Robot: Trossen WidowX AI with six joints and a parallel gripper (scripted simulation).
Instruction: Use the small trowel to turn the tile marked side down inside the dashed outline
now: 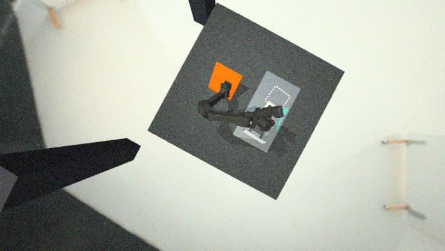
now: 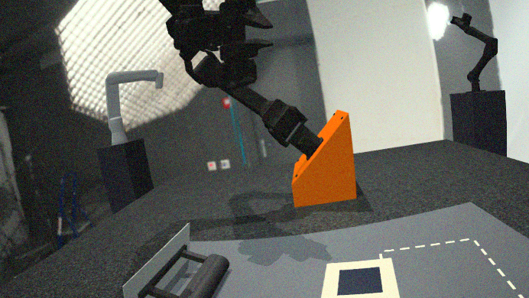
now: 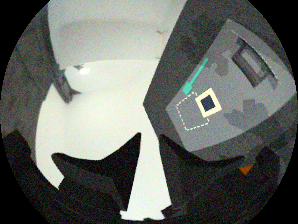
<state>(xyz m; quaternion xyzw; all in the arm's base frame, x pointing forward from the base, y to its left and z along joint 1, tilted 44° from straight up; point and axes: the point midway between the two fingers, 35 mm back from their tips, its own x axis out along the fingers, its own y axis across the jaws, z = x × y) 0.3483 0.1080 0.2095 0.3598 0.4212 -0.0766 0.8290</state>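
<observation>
A cream tile (image 1: 269, 103) (image 2: 359, 280) (image 3: 208, 102) lies flat with a dark square facing up. It overlaps one edge of the dashed outline (image 1: 276, 86) (image 2: 436, 244) and lies mostly outside it. A pale blade with a dark bar handle (image 1: 254, 136) (image 2: 168, 254) (image 3: 245, 62), shaped like a plastering trowel, stands on its edge on the mat (image 1: 263, 80) (image 2: 439, 225) (image 3: 200, 140). A small teal tool (image 1: 280, 123) (image 3: 197, 74) with a thin handle and wide end lies by the outline. My gripper (image 2: 272, 36) (image 3: 149, 136) is open a little and empty, high above the mat.
The arm rises from an orange wedge (image 1: 225, 72) (image 2: 332, 172) (image 3: 246, 170) on the dark table (image 1: 238, 32) beside the mat. In the top view the arm hides part of the mat and tile. Other robots on black stands are in the background of the exterior view.
</observation>
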